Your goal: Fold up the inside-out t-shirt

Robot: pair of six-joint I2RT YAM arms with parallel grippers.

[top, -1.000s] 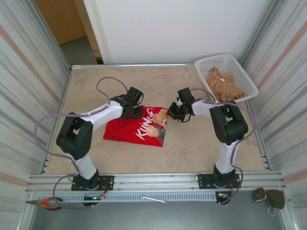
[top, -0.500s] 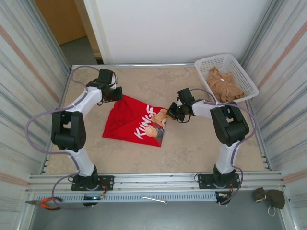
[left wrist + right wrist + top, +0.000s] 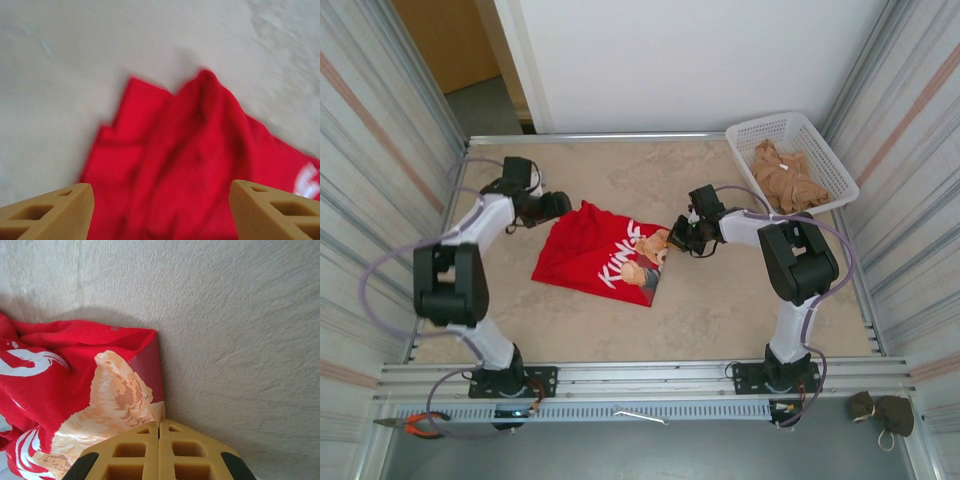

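The left gripper (image 3: 555, 205) stands open with nothing between its tan fingers, hovering just off the far-left corner of the bright red short-sleeved cotton t-shirt (image 3: 590, 255). From the left wrist that corner (image 3: 190, 150) shows as a raised, creased peak with loose folds below it. At the shirt's opposite, right-hand edge the right gripper (image 3: 678, 237) is closed, and from its own wrist the fingers (image 3: 159, 424) appear to pinch the hem (image 3: 60, 380) beside an orange-tan print. The shirt lies crumpled on the beige table (image 3: 720, 300) between the two grippers, not yet squared. The step looks like spreading the cloth flat before any fold. To do it well, the right pinch should hold as an anchor. The left gripper should come down on the peaked corner, take the edge cleanly rather than a bunch of layers, and draw it away from the shirt's right edge, low over the table, until the creases go. White lettering across the shirt seems to begin "KIN"; the rest is too small to read. Far right of the shirt a white plastic basket (image 3: 767, 120) holds tan cloth (image 3: 782, 178).
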